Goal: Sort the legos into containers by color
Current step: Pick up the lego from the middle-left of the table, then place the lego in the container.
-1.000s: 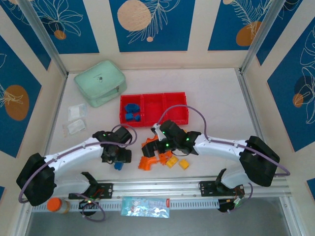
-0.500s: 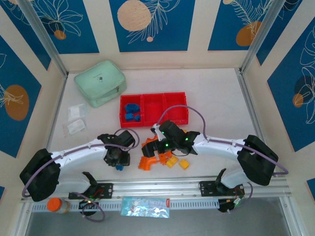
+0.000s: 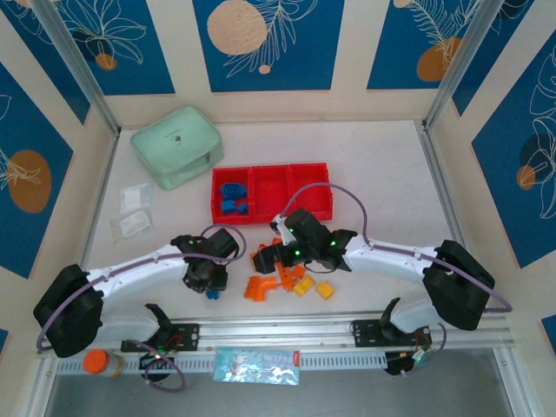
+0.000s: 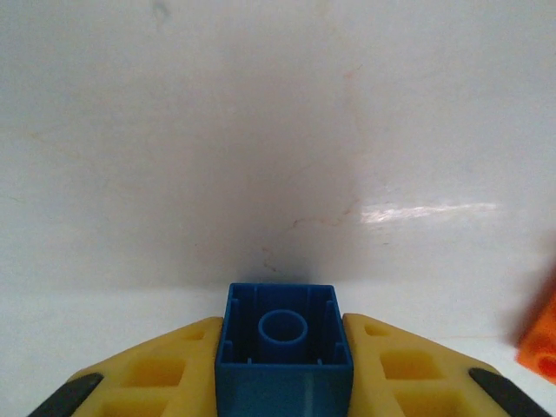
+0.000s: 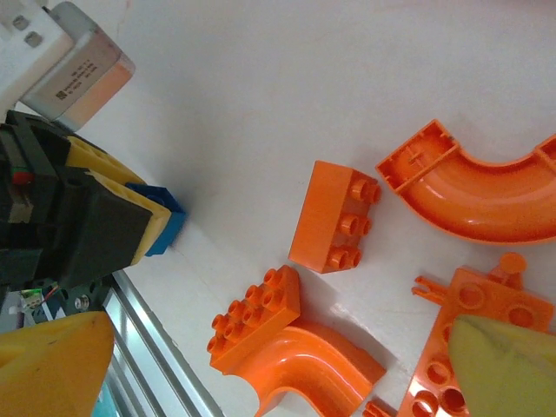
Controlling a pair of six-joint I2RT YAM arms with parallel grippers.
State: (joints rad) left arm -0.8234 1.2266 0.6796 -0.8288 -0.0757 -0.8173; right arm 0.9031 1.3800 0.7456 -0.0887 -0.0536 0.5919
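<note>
At seven o'clock from the red tray (image 3: 271,195), overhead: my left gripper (image 3: 208,283), clamped on a blue block (image 3: 211,293). Left wrist: that block (image 4: 285,347) at six o'clock, squeezed between my yellow pads (image 4: 169,375). Right wrist: my right gripper (image 5: 278,360), jaws wide apart; orange legos (image 5: 334,217) from centre to three o'clock.

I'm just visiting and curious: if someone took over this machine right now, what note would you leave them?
Left gripper: shut on a blue block.
Right gripper: open above the orange pieces, holding nothing.
Done: several blue pieces lie in the left compartment of the red tray.
Left to do: add this blue block there, then sort the orange pieces and yellow blocks, now on the table, into the other compartments.
</note>
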